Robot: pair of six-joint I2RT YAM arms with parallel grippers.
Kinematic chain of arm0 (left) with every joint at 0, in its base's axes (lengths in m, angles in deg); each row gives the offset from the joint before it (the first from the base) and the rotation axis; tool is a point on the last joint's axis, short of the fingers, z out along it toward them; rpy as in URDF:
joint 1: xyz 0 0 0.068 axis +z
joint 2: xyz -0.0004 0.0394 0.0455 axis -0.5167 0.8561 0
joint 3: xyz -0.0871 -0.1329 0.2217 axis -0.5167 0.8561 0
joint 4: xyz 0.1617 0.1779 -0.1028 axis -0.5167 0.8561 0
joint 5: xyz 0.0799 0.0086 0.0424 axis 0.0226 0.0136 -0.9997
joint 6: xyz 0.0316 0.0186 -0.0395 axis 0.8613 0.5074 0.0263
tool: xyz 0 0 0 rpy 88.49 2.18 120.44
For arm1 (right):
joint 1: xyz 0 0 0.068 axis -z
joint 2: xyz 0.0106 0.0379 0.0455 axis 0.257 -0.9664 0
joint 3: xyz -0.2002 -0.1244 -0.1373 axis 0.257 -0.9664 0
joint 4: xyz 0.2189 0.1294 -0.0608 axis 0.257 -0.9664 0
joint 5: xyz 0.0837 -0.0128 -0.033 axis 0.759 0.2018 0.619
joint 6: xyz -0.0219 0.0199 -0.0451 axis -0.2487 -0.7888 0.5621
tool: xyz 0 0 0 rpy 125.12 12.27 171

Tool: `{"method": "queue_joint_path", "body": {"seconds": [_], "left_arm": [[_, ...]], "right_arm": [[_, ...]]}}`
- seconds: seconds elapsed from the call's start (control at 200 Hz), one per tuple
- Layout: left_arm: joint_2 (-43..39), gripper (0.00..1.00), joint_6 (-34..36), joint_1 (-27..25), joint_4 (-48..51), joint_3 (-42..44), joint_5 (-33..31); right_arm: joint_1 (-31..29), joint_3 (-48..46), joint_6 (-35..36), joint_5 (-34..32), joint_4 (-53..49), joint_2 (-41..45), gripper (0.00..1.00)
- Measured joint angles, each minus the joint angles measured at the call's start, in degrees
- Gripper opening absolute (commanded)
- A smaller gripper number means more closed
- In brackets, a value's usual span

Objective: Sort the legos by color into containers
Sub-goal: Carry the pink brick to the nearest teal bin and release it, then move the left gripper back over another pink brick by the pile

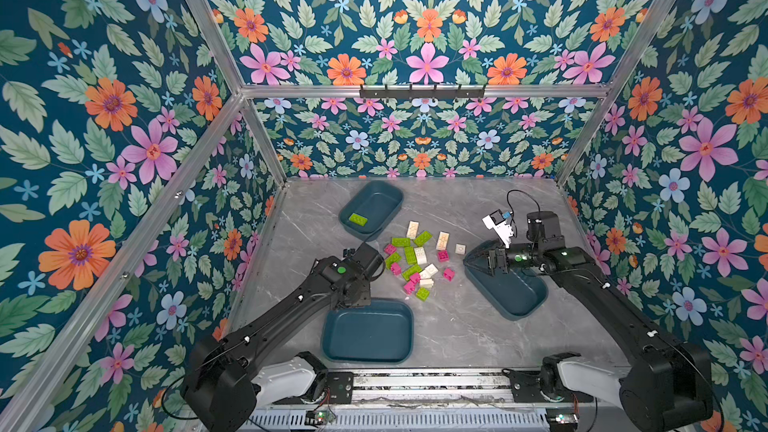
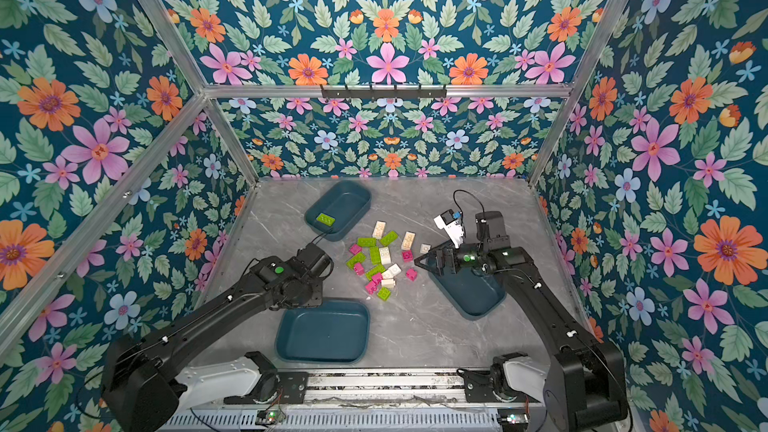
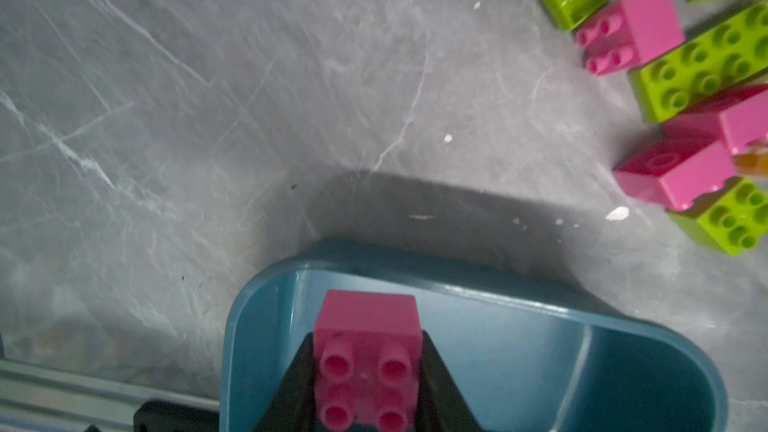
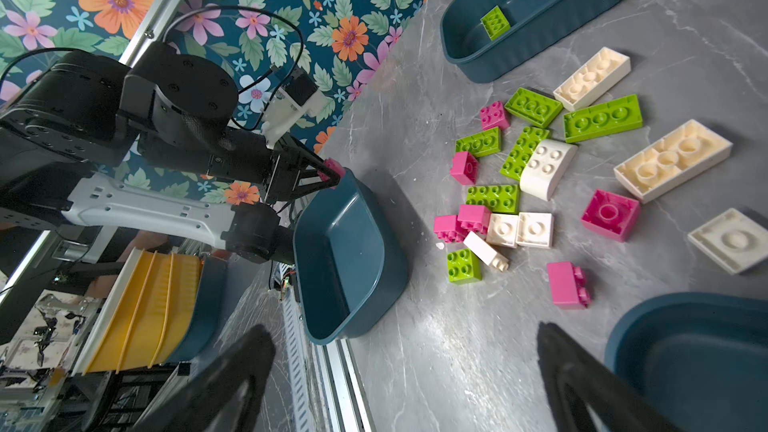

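Read the table (image 1: 457, 334) in both top views as a clock face. At seven o'clock the left gripper (image 4: 332, 172) pinches a magenta square brick (image 3: 365, 326) by its side walls. The left wrist view shows its four round studs in two rows. It hangs over the rim of the near bin (image 1: 370, 334). At eleven o'clock the far bin (image 1: 376, 197) holds one long lime green brick (image 1: 358, 219), studs up. At the centre the loose legos (image 1: 415, 259) lie jumbled: lime, pink and cream, square and long, some studs up, some tipped, several cream ones hollow side up. At three o'clock the right gripper (image 4: 403, 328) hovers over the pile-side end of the right bin (image 1: 519, 297), jaws spread wide with nothing between them.
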Motion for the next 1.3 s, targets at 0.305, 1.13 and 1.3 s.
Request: {"method": "queue_joint_path", "body": {"seconds": [0.305, 1.13, 1.3], "left_arm": [[-2.0, 0.47, -7.2, -1.9, 4.3, 6.4, -0.8], [25.8, 0.76, 7.7, -0.6, -7.3, -22.4, -3.5], [32.5, 0.77, 15.4, 2.6, -13.9, -24.2, -2.7]], "right_arm": [[-0.3, 0.3, 1.8, 0.3, -2.0, -2.1, 0.99], [-0.3, 2.3, 1.0, 0.0, -1.4, -3.5, 0.99], [-0.3, 1.2, 0.5, -0.3, -1.1, -3.1, 0.99]]}}
